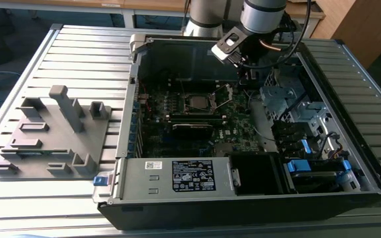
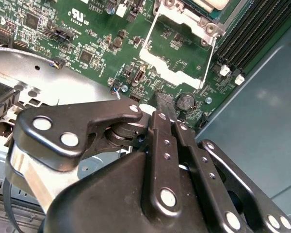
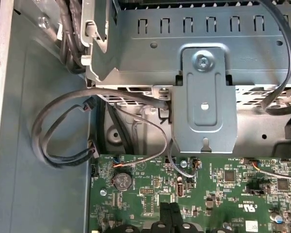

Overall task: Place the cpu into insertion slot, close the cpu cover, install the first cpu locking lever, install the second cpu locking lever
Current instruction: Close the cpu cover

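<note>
The insertion slot (image 1: 199, 101) sits mid-board inside the open computer case. In the second wrist view the cpu (image 2: 208, 4) shows as a dull silver square lying in the socket. The cpu cover (image 2: 167, 69), a thin silvery frame with a square cut-out, stands swung open away from the socket (image 2: 203, 22). My gripper (image 2: 165, 101) is shut with nothing visible between its fingers, its tip just off the cover's free edge, above the green board. From outside, the gripper (image 1: 243, 79) hangs to the exterior view's right of the socket. The fingertips (image 3: 165, 213) show pressed together over the board.
A round coin battery (image 2: 185, 102) lies beside the fingertip. Black memory slots (image 2: 252, 34) run past the socket. A metal drive cage (image 1: 289, 99) and its bracket (image 3: 203, 107) with grey cables (image 3: 63, 131) crowd one side. A grey fixture rack (image 1: 51, 134) stands on the exterior view's left.
</note>
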